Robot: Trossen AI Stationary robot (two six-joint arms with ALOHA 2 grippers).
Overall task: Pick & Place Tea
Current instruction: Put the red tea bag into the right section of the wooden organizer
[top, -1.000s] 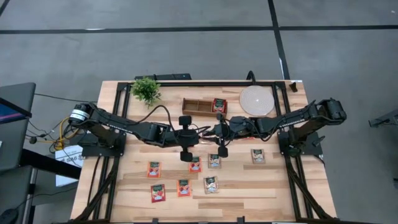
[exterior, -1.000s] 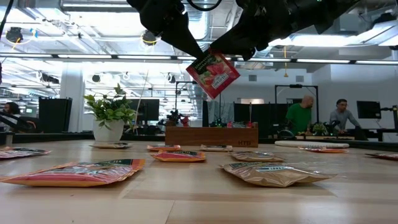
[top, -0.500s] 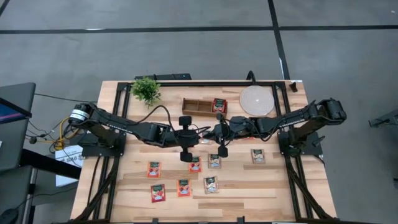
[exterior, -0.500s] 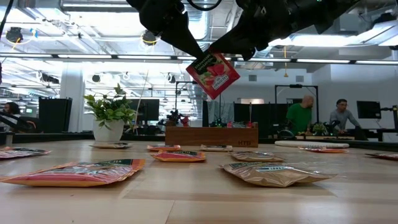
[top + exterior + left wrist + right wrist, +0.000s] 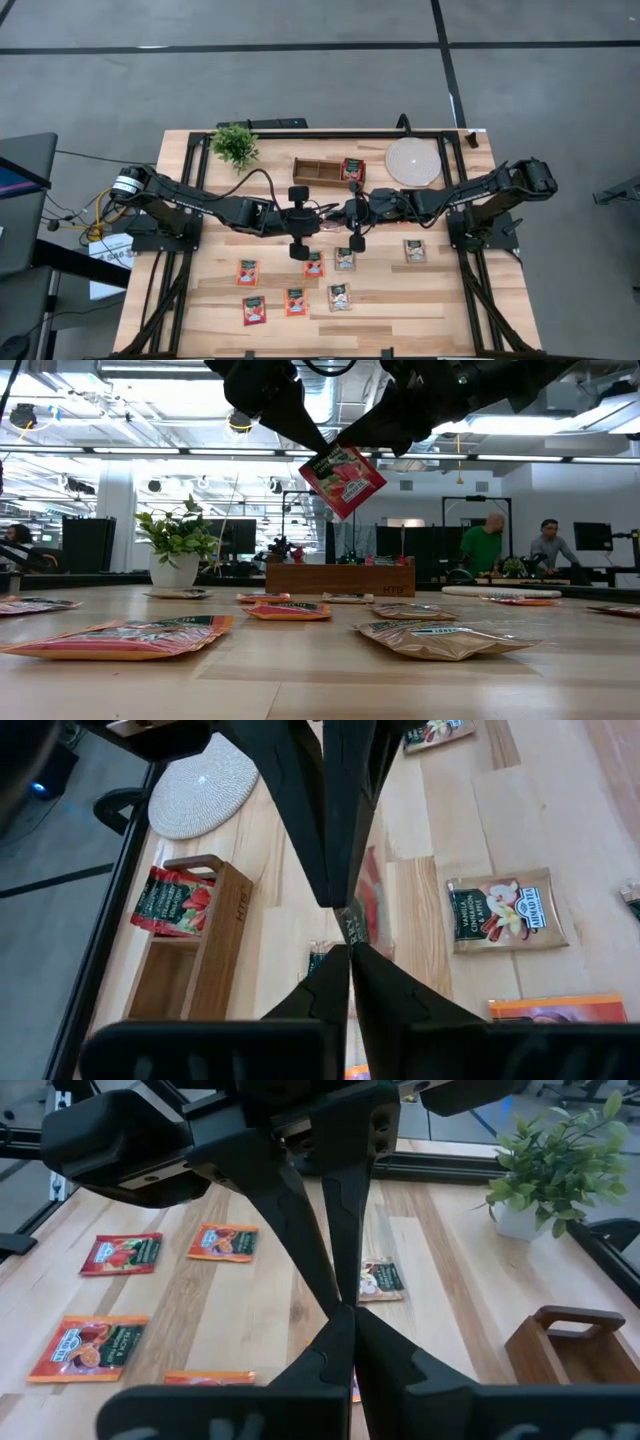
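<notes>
One red tea sachet [image 5: 343, 480] hangs in the air above the table's middle, between both grippers. My left gripper [image 5: 318, 448] reaches it from the left and my right gripper [image 5: 349, 444] from the right; both are shut on it. In the high view they meet at the sachet [image 5: 328, 226]. In the left wrist view the sachet [image 5: 368, 898] shows edge-on. Several more sachets, red-orange [image 5: 247, 272] and pale [image 5: 340, 296], lie flat on the table. Red sachets [image 5: 353, 168] stand in the right compartment of the wooden tray [image 5: 312, 170]. My left gripper pinches the sachet's dark-banded upper edge [image 5: 314, 461] between its two fingers, slanting down from the upper left. The sachet is lifted clear and hangs tilted below the fingertips. My right gripper pinches the sachet at its top corner [image 5: 352, 453] between its two fingers, slanting down from the upper right. The two grippers' fingertips stand almost tip to tip, with the sachet hanging clear below them.
A potted plant [image 5: 235, 145] stands at the far left and a round pale disc [image 5: 413, 161] at the far right, beside the tray. A pale sachet [image 5: 415, 250] lies near the right arm's base. People stand in the room beyond the table [image 5: 487, 545].
</notes>
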